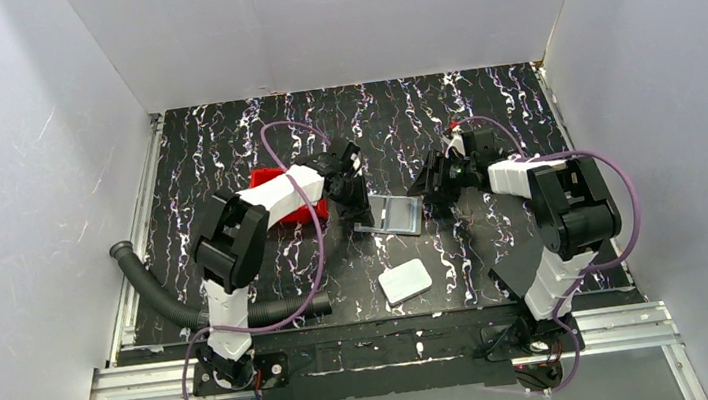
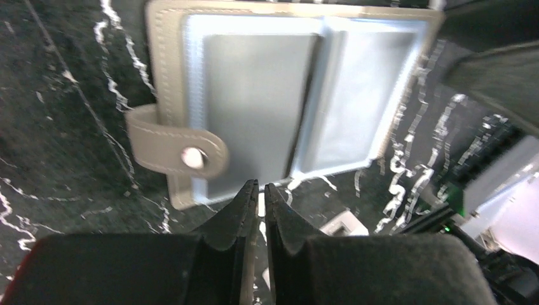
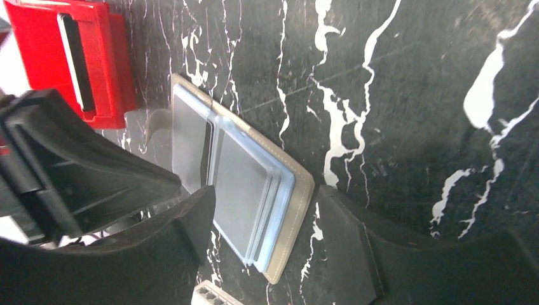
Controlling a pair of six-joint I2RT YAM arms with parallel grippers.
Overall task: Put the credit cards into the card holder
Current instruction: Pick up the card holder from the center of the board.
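The left gripper, its fingers pinched nearly together with nothing clearly between them, sits at lower centre, just below the opened card holder. The right gripper stands spread, straddling the card holder's lower end.

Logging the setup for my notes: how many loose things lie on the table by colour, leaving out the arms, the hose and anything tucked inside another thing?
Red: 1, the tray
Grey-brown: 1, the open card holder
White: 1, the rounded slab
Black: 1, the flat thing by the right arm's base
Total: 4
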